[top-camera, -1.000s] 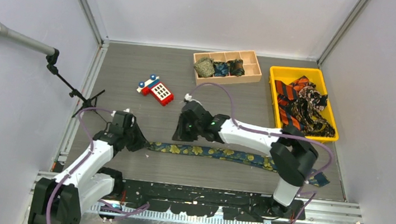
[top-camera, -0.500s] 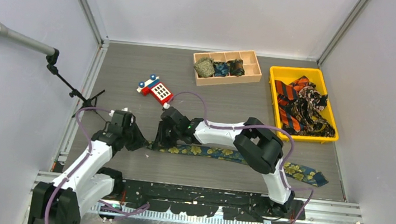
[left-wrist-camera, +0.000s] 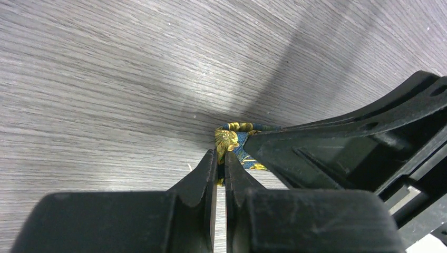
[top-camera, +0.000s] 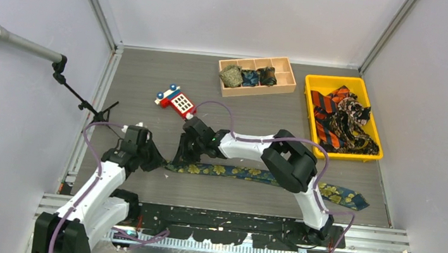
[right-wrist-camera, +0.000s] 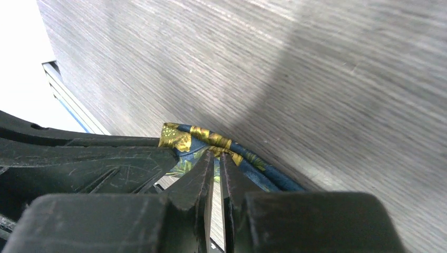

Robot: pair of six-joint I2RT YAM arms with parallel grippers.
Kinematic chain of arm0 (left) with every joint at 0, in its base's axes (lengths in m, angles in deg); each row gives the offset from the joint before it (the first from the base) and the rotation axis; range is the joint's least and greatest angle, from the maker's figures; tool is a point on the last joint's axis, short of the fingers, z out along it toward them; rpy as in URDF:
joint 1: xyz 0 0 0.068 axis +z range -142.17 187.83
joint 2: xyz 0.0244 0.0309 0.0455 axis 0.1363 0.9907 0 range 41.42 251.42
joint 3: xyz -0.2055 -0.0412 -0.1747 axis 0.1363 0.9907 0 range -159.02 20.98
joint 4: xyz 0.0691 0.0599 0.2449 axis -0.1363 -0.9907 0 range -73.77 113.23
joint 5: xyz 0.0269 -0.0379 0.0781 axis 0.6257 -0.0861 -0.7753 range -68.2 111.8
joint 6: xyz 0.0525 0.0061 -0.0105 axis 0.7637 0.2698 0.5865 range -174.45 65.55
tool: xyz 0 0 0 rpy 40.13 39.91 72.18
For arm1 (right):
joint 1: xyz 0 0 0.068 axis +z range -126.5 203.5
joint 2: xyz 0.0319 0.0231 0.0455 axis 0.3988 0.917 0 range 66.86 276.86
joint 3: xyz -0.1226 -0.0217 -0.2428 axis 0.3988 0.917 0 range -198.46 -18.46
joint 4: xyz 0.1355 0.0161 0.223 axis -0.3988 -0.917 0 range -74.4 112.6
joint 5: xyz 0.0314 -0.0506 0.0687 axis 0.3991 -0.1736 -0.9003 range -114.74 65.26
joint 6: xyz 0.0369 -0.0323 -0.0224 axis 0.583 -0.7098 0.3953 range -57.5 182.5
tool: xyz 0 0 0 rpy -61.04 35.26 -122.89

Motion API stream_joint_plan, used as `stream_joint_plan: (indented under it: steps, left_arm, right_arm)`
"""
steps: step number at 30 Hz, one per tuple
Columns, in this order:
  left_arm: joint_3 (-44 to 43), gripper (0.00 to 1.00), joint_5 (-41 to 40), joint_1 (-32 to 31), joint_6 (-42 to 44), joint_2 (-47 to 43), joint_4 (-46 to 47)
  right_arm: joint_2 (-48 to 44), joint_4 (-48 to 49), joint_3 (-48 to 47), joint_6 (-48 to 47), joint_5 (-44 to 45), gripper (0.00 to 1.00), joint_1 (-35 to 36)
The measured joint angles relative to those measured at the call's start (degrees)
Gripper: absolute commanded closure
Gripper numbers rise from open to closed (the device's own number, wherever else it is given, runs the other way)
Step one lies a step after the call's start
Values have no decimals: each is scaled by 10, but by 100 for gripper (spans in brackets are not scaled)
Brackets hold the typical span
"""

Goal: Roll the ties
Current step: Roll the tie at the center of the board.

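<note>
Left gripper (left-wrist-camera: 220, 158): jaws pinched almost together on the narrow left end of the navy tie (top-camera: 204, 169), whose yellow-flowered fabric bunches at the fingertips.
Right gripper (right-wrist-camera: 216, 158): just right of the left one, nearly touching it, with its jaws closed on a raised fold of the same end.
Tie's place: flat on the table (top-camera: 151, 73) along the near edge, in front of both arm bases.
Microphone (top-camera: 21, 43): on a stand at the far left, well apart from the tie.
Toy phone (top-camera: 176, 101): behind the two grippers, near but not touching.
Right arm: its forearm and elbow reach leftward over the tie's middle and hide part of it from above.
Wooden tray (top-camera: 257, 91): at the back, with three rolled ties (top-camera: 232, 75) in its left compartments.
Yellow bin (top-camera: 335, 80): back right, holding a heap of loose ties (top-camera: 340, 117).
Long axis: left to right, tilting slightly nearer toward the right. The narrow end is at the grippers and the wide pointed end (top-camera: 353, 198) lies free at the right.
</note>
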Motion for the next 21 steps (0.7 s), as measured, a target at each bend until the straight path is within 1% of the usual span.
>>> stream_joint_plan:
  steps: [7,11,21]
  left_arm:
    - [-6,100,0,0,0,0,-7]
    - [-15,100,-1,0,0,7,-8]
    - [-27,100,-2,0,2,19,-9]
  right_arm:
    - [-2,-4,2,-5,2,85,-7]
    - [-20,-10,14,-6,7,85,-5]
    - [-46,-24,25,-6,16,85,23]
